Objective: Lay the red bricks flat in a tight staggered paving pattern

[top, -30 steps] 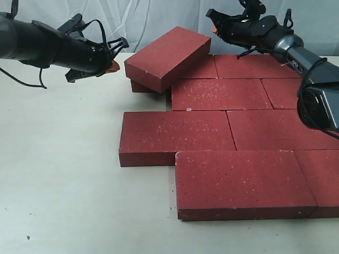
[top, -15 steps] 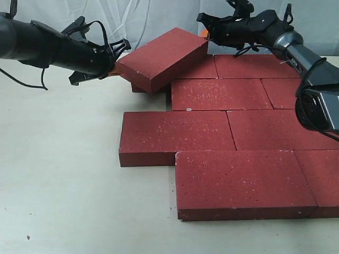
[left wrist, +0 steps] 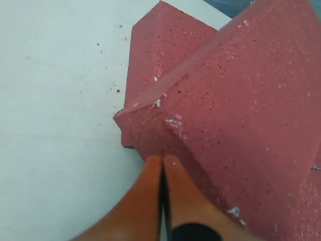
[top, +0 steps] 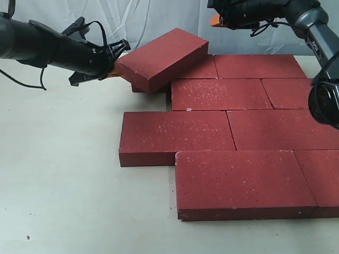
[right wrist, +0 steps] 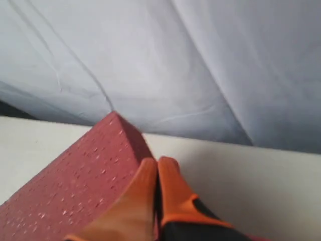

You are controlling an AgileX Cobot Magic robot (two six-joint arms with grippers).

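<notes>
bare table (top: 58, 174) left of bricks (top: 177, 132)

Dark-red white-flecked bricks (top: 243, 182), orange gripper fingertips (left wrist: 143, 201), off-white table (top: 58, 174), grey curtain (right wrist: 200, 65)

Soft, even light fills all 3 views, with no glare. The red bricks (top: 175, 129) cast only thin, faint shadows on the pale table (top: 63, 174). The exterior view is sharp. Both wrist views are softer, and their near orange fingertips (left wrist: 145, 196) are slightly blurred.

Dark-red, white-flecked bricks (top: 233, 129) lie flat in staggered rows, edges touching. One tilted brick (top: 161, 58) rests askew atop the back-left flat brick (top: 139, 88), one end raised.
</notes>
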